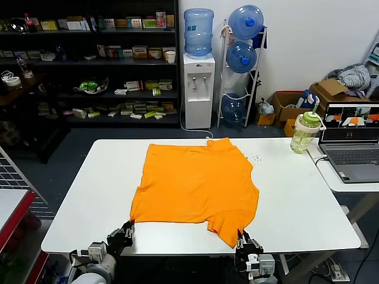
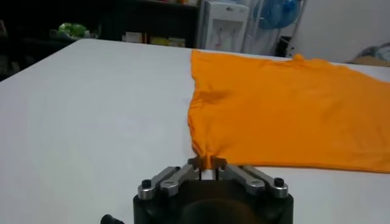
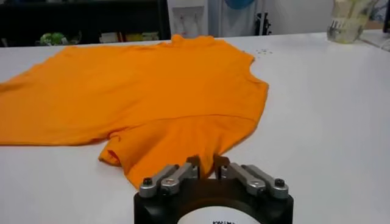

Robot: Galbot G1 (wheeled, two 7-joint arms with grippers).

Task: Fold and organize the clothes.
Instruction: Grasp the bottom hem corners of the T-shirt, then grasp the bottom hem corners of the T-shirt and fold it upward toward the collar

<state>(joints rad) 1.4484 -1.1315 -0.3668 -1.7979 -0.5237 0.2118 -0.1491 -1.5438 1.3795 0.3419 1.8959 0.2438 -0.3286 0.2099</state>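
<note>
A: Where is the shirt [image 1: 194, 186]?

B: Spread flat on the white table [image 1: 296, 207], plain orange side up, collar toward the right. It covers the middle of the table and its near side lies close to the near edge.

A: And the left gripper [image 1: 126, 232]?

B: At the near edge, on the shirt's near left corner. In the left wrist view the fingertips [image 2: 201, 162] are closing on that corner [image 2: 207, 152], and the cloth puckers right at the tips. So it is still closing on the shirt.

A: The right gripper [image 1: 243, 239]?

B: Also at the near edge, at the sleeve [image 1: 228, 228] that hangs nearest the robot on the right. In its wrist view the tips [image 3: 194, 163] reach the sleeve's edge with a narrow gap between them. Cloth is caught there.

A: Anything else on the table?

B: A green-lidded bottle [image 1: 305, 131] at the far right corner, well apart from the shirt. A laptop [image 1: 350, 142] sits on the next table beside it.
</note>
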